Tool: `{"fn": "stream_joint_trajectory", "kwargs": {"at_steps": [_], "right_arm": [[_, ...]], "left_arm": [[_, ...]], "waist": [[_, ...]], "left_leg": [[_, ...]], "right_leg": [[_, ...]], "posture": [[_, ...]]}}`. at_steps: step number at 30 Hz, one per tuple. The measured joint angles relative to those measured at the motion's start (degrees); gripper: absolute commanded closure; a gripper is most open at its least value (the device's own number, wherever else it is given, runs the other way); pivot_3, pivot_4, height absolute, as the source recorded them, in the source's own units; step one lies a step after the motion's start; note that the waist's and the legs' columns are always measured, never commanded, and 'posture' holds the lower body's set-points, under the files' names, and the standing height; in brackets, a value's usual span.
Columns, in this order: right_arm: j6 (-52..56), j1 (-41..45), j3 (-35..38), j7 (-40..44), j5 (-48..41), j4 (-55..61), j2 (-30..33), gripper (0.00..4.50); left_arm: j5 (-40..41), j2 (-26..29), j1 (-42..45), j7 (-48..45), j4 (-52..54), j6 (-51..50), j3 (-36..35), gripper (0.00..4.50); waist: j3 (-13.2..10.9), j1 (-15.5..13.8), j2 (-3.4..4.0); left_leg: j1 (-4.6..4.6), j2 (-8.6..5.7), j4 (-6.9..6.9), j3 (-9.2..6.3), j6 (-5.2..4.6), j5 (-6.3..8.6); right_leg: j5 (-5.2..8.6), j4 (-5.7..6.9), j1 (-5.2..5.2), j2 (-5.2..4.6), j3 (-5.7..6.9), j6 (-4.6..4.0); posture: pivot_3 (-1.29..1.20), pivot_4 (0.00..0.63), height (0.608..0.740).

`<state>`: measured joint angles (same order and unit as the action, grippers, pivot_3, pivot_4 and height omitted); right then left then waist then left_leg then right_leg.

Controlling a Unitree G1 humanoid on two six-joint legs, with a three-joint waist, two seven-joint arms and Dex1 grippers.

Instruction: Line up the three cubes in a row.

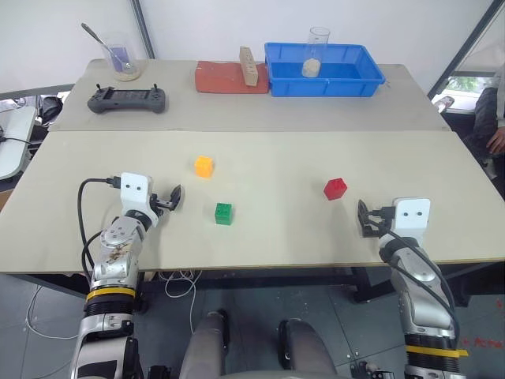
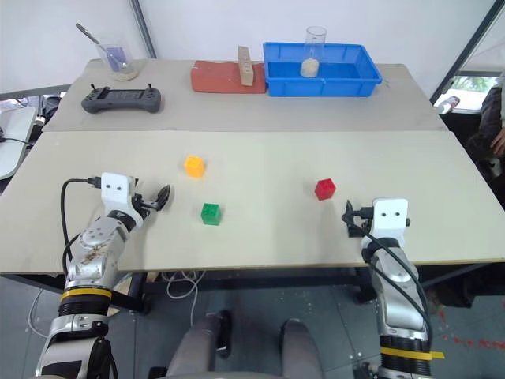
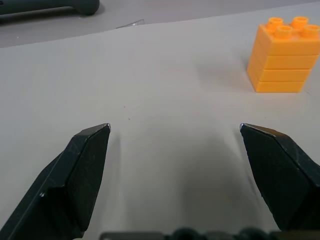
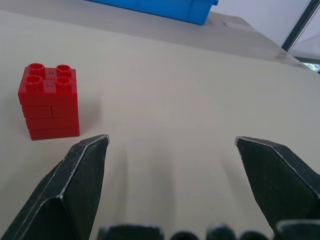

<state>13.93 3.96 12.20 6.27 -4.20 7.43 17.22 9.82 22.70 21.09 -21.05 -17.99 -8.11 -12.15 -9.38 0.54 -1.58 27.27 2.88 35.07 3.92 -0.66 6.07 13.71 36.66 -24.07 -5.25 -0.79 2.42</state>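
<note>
While both grippers gape empty, orange-yellow cube (image 1: 203, 166) and green cube (image 1: 224, 213) sit near left gripper (image 1: 175, 198), red cube (image 1: 335, 188) near right gripper (image 1: 365, 219).

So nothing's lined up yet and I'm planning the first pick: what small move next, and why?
Probably ease the open right end effector toward the red cube: it sits far from the green cube and orange cube, and lies just ahead of that empty end effector.
</note>
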Motion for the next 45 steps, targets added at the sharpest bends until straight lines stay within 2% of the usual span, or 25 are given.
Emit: {"fn": "stream_joint_trajectory", "kwargs": {"at_steps": [4, 9, 14, 20, 25, 32, 38, 40, 45], "right_arm": [[0.8, -0.1, 0.0, 1.2, -0.3, 1.1, 0.6, 0.0], [3.4, -0.7, 0.0, 4.8, -1.8, 4.8, 2.9, 0.0], [6.7, -0.8, -0.3, 8.8, -4.8, 7.5, 4.2, 0.0], [8.0, 3.1, -1.3, 9.5, -5.1, 6.8, 3.9, 0.0], [8.0, 6.8, -4.3, 9.2, -5.0, 2.9, 1.1, 0.0], [8.0, 9.1, -5.2, 7.0, -4.9, 0.1, -2.0, 0.0], [6.6, 11.8, -5.7, 6.0, -4.6, -6.9, -3.5, 0.0], [5.4, 12.9, -5.7, 5.9, -4.4, -8.7, -3.7, 0.53], [2.5, 13.4, -5.8, 6.8, -3.9, -11.3, -3.6, 2.22]], "left_arm": [[2.3, 2.6, -1.1, -4.8, 2.9, -0.7, -0.2, 0.08], [8.8, 8.8, -1.7, -17.0, 12.5, -6.2, 0.8, 0.08], [16.2, 13.6, 4.9, -28.8, 22.2, -15.2, 5.5, 0.08], [19.7, 13.9, 11.4, -38.5, 26.1, -19.8, 13.1, 0.08], [19.7, 12.0, 15.1, -41.6, 24.8, -19.5, 15.5, 0.08], [19.5, 11.9, 15.0, -42.6, 23.3, -19.4, 15.5, 0.08], [19.6, 11.7, 13.9, -42.1, 24.1, -19.7, 15.4, 0.08], [20.0, 11.4, 13.9, -41.5, 24.8, -20.5, 15.2, 0.0], [20.1, 11.5, 13.9, -41.4, 25.1, -20.7, 14.8, 0.0]], "waist": [[0.0, 0.1, 0.0], [0.0, 0.0, 0.01], [0.0, -0.2, 0.0], [0.0, 0.3, 0.01], [0.0, 0.3, 0.01], [0.0, 0.2, 0.0], [0.0, 0.2, 0.01], [0.0, 0.2, 0.01], [0.0, 0.2, 0.01]], "left_leg": [[0.0, 0.01, -0.01, 0.0, 0.0, 0.0], [0.0, 0.02, -0.02, 0.0, 0.12, 0.07], [0.0, 0.01, 0.0, 0.0, 0.13, 0.08], [-0.03, 0.01, 0.01, -0.04, -0.26, -0.16], [-0.03, 0.01, 0.01, -0.1, -0.33, -0.2], [-0.02, 0.0, 0.03, -0.1, -0.33, -0.2], [-0.02, 0.0, 0.03, -0.1, -0.33, -0.2], [-0.02, 0.0, 0.03, -0.09, -0.33, -0.2], [-0.02, 0.0, 0.03, -0.1, -0.33, -0.21]], "right_leg": [[0.01, 0.02, -0.01, 0.0, 0.0, -0.02], [0.03, 0.01, 0.0, -0.03, 0.01, -0.05], [0.05, -0.01, 0.02, -0.03, 0.03, -0.06], [0.12, 0.05, -0.01, 0.09, -0.02, -0.08], [0.16, 0.1, -0.01, 0.13, -0.04, -0.07], [0.16, 0.1, 0.01, 0.12, -0.05, -0.06], [0.16, 0.12, 0.0, 0.12, -0.05, -0.06], [0.16, 0.12, 0.0, 0.11, -0.05, -0.06], [0.16, 0.12, 0.0, 0.12, -0.05, -0.06]], "posture": [[0.0, 0.15, 0.74], [0.0, 0.15, 0.74], [0.0, 0.15, 0.74], [0.0, 0.15, 0.74], [0.0, 0.15, 0.74], [0.0, 0.15, 0.74], [0.0, 0.15, 0.74], [0.0, 0.15, 0.74], [0.0, 0.15, 0.74]]}}
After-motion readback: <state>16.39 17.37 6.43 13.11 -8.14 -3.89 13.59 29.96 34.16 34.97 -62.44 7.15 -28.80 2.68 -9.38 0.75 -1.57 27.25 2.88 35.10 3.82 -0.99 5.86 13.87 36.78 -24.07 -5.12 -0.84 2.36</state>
